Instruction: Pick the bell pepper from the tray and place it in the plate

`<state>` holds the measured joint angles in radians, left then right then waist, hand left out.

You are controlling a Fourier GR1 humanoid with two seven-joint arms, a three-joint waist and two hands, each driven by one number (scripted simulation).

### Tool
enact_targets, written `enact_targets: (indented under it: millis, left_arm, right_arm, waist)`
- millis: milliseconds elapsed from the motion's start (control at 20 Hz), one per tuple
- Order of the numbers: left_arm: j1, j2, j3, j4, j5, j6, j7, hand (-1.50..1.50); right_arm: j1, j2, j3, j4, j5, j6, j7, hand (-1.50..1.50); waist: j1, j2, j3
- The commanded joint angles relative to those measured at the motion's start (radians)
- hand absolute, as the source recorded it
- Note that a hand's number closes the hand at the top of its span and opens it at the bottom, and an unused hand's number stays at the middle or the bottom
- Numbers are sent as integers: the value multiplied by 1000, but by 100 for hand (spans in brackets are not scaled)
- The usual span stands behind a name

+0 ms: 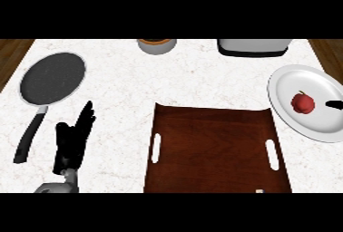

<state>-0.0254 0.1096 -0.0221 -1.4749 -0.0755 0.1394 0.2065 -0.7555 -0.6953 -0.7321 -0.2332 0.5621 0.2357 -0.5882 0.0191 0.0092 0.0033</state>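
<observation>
In the head view, the bell pepper (303, 103) was seen lying on the white plate (288, 81), at about 3 o'clock on the counter (120, 113). No pepper was seen in the brown tray (214, 149), which was set at 6 o'clock. The pepper's longer axis was judged to run roughly from 12 to 6 o'clock, with the stem turned toward 12.

Of the right hand (334, 104) only a small black part was shown, at the picture's right edge. It was placed at 3 o'clock from the pepper, just beside it, and a thin strip of plate could be made out between the two. Whether that hand was wide or narrow could not be told.

The left hand (72, 136) was seen at 8 o'clock, spread flat and pointed toward 12, with nothing held. It was at rest between the tray and the handle of the frying pan (52, 78), well apart from the plate.

The right hand was therefore by far the nearer to the pepper. The placing was judged done, so only a retreat toward 3 o'clock, away from the pepper, was thought to be left.

A cup (157, 45) at 12 o'clock and a grey appliance (254, 46) at 1 o'clock were noted at the far edge.
</observation>
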Motion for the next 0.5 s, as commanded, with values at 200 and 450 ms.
enact_targets:
  millis: [200,450]
  left_arm:
    - [12,5,3,-19,9,-20,7,0]
    - [-1,-18,-17,-26,-21,7,15,0]
  right_arm:
    - [114,-25,-37,45,-77,151,-149,-150]
    - [83,-5,-15,40,-74,121,-162,-150]
  waist:
    - [11,3,1]
    - [22,6,2]
